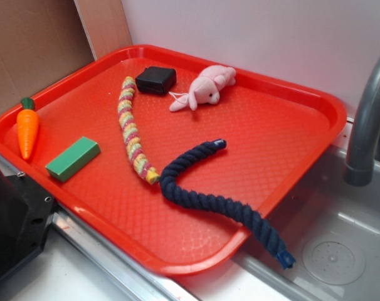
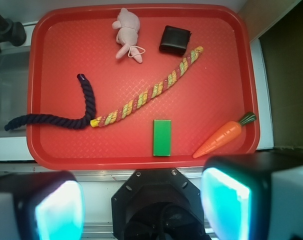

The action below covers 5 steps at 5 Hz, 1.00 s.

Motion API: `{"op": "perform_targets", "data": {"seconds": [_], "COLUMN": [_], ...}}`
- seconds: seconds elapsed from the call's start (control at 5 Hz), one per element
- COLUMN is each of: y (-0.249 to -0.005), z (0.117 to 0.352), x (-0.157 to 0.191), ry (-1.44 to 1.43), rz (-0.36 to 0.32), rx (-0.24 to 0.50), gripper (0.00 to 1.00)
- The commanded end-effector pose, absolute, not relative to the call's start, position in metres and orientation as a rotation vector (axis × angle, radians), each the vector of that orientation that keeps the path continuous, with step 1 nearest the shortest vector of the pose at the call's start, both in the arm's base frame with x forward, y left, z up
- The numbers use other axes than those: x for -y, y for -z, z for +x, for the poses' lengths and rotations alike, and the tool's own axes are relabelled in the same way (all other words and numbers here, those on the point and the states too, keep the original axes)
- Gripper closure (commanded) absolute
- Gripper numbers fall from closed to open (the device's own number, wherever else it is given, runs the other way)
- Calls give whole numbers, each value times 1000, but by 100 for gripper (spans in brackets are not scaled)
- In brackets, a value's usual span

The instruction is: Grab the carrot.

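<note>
The carrot (image 1: pixel 27 130) (image 2: pixel 222 136), bright orange with a dark green stem cap, lies flat near the left corner of the red tray (image 1: pixel 303 100) (image 2: pixel 41 60), next to a green block (image 1: pixel 73 158) (image 2: pixel 162 137). In the wrist view my gripper (image 2: pixel 141 205) hangs high above the tray's near edge, its two cyan-padded fingers (image 2: pixel 225 202) wide apart with nothing between them. The carrot's tip sits just beyond the right finger in that view. In the exterior view only a black part of the arm (image 1: pixel 14 219) shows at the lower left.
On the tray also lie a yellow-pink braided rope (image 1: pixel 132 130) (image 2: pixel 146 97), a dark blue rope (image 1: pixel 221 200) (image 2: pixel 66 117), a pink plush toy (image 1: pixel 205 88) (image 2: pixel 127 32) and a black box (image 1: pixel 156 79) (image 2: pixel 175 40). A grey faucet (image 1: pixel 369 113) and sink basin (image 1: pixel 340 251) stand right.
</note>
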<state>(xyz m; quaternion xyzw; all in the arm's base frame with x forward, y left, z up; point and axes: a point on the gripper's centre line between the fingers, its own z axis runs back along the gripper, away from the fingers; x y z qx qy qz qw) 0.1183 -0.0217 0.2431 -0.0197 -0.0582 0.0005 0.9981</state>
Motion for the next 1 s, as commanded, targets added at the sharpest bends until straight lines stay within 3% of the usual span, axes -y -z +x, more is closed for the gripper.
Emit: {"op": "perform_targets", "data": {"seconds": [0.0, 0.2, 0.4, 0.6, 0.8], "y": [-243, -203, -179, -149, -114], "z": [118, 118, 119, 115, 105], "x": [22, -28, -60, -75, -89], "ry": [-1, -247, -498, -746, -895], "rz": [-39, 22, 15, 53, -40], "rx": [116, 65, 84, 69, 126], "gripper": [0, 0, 0, 0, 0]}}
